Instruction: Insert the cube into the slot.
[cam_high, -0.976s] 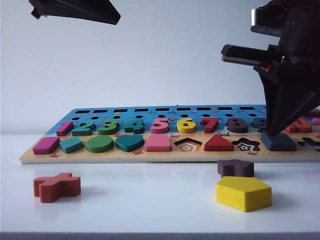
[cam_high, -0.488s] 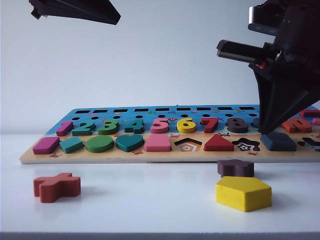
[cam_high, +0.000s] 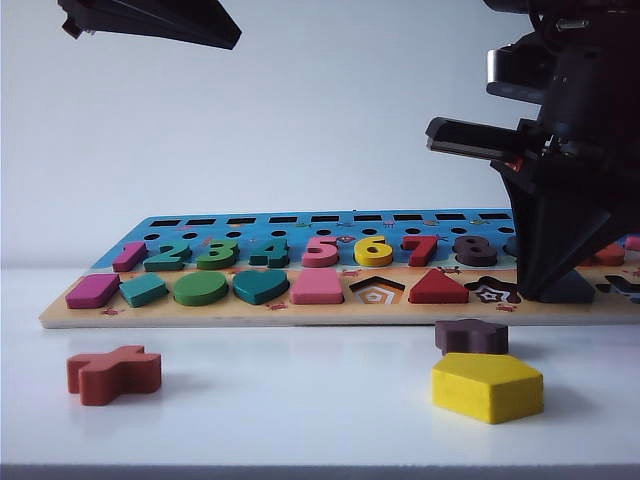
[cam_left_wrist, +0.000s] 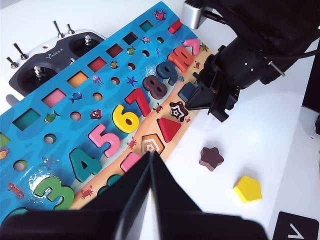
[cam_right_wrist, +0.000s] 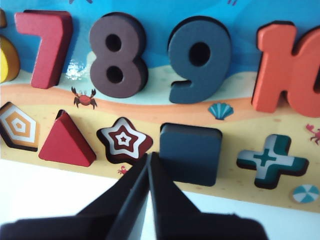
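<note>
**Cube in its slot, or nearly**

We judge the task almost done: the cube (cam_right_wrist: 190, 153) sits in the board (cam_right_wrist: 150, 107) between the star cut-out (cam_right_wrist: 124, 139) and the cross cut-out (cam_right_wrist: 271, 160), covering the slot; we cannot tell if it is fully flush. It is dark navy, square, round-cornered. Our right gripper (cam_right_wrist: 149, 156) touches its edge, fingers together, holding nothing. Our left gripper (cam_left_wrist: 151, 156) hangs above the board, fingers together.

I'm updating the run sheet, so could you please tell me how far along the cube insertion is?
Nearly done. The cube lies in the slot between the star cut-out and the cross cut-out, though a slightly raised edge cannot be ruled out. The right end effector, shut and empty, is at the cube's near-left corner. The left end effector hangs shut above the board. What remains is confirming flush seating and withdrawing.
</note>
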